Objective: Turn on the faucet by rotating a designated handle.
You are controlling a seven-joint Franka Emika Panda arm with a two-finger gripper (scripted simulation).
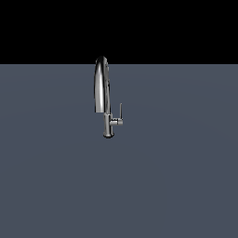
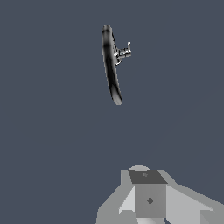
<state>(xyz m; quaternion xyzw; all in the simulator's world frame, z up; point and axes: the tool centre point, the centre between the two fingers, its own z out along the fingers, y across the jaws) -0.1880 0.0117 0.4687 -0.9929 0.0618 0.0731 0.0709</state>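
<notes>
- The faucet [image 1: 102,88] stands upright near the middle of the grey-blue worktop [image 1: 186,186], its chrome spout arching high.
- The handle [image 1: 120,111], a thin rod, points straight up from a short stub on the exterior view's right of the lower stem.
- On the wrist view, the hand [image 2: 149,197] sits well apart from the faucet [image 2: 111,65] and handle [image 2: 124,51]; fingertips out of frame, so open or clenched, can't tell.

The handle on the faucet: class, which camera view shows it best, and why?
The exterior view. There the handle stands as a thin upright rod on a short stub, on the exterior view's right of the faucet, clear against the grey floor. The wrist view shows the handle foreshortened, a small bright nub beside the spout.
</notes>
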